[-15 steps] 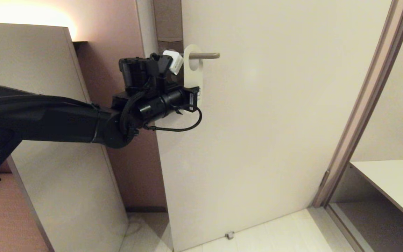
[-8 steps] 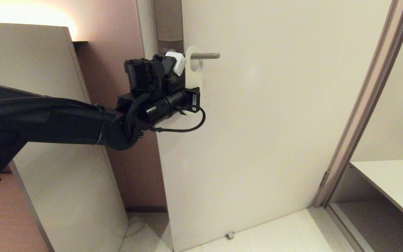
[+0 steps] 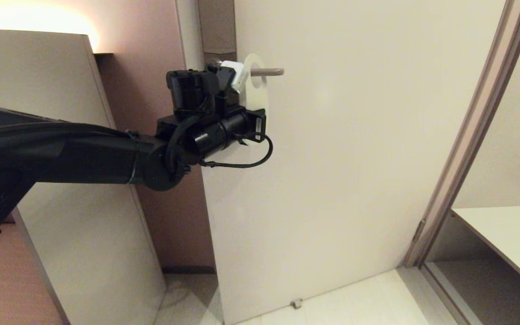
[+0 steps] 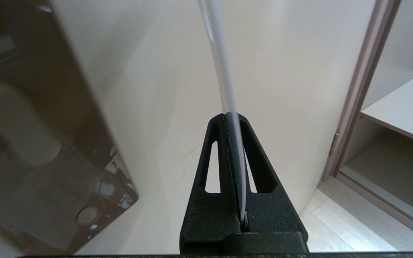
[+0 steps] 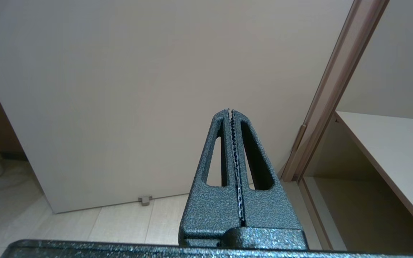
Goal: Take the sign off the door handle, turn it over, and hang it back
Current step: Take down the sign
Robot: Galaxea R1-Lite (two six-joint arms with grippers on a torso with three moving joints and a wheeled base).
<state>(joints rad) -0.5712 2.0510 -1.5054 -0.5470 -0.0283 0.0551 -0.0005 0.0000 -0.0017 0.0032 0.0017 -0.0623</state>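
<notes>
Head view, hotel doorway: you see the left gripper point(image 3: 248, 118) raised against the pale door point(image 3: 355, 158), its jaws pinching the lower end of the sign point(image 3: 256, 92), white face toward you. Above the jaws, the card's oval hole is threaded over the door handle point(image 3: 269, 71), whose brushed-metal lever pokes out past the card on the far side from the arm. Behind the jaws, toward the door's edge, the tall metal plate point(image 3: 217, 27) rises out of the top of the shot, its lower part hidden by the wrist.

Left wrist view: you look straight along the sign point(image 4: 219, 64), seen edge-on as a thin pale strip running away from the fingertips. The left gripper point(image 4: 233, 120) has both black fingers point(image 4: 255, 172) pressed flat against the card, one on each face, the card's end seated deep between them. Off to one side of the jaws, the grey-brown plate point(image 4: 66, 136) with its keyhole point(image 4: 87, 214) lies against the door, with the blurred base of the lever close to the lens.

Right wrist view: the right gripper point(image 5: 232, 111) hangs low and well apart from the sign, its jaws pressed together on nothing, pointing at the foot of the door point(image 5: 120, 89), where a small doorstop point(image 5: 144, 200) sits on the pale floor point(image 5: 84, 225)
</notes>
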